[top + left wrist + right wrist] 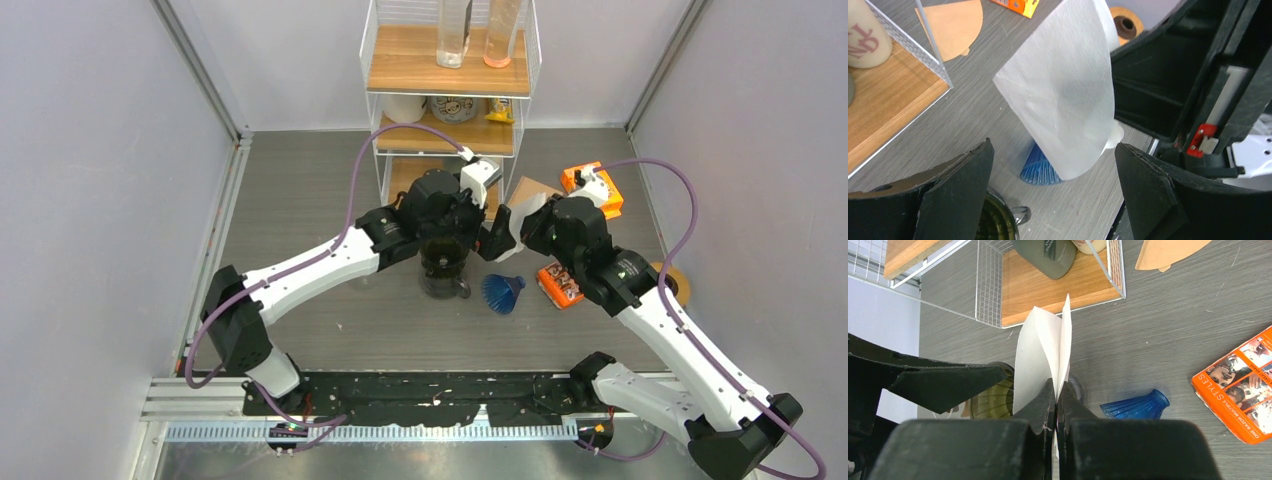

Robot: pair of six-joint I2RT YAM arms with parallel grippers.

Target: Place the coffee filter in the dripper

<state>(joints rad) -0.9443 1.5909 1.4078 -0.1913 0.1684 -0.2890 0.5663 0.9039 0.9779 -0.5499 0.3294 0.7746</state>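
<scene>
My right gripper (1056,385) is shut on the lower edge of a white paper coffee filter (1040,350), which it holds upright above the table. The filter also shows in the left wrist view (1063,100), hanging between the wide-open fingers of my left gripper (1053,145) without touching them. The blue ribbed dripper (503,292) lies on its side on the table, just beyond and below the filter (1038,167) (1135,406). In the top view both grippers meet over the table's middle, left (465,215) and right (497,240).
A dark glass carafe (444,270) stands under my left gripper. A wire shelf with wooden boards (450,90) stands behind. A brown paper filter (955,25) lies by the shelf. Two orange boxes (560,285) (595,190) and a tape roll (675,285) lie at right.
</scene>
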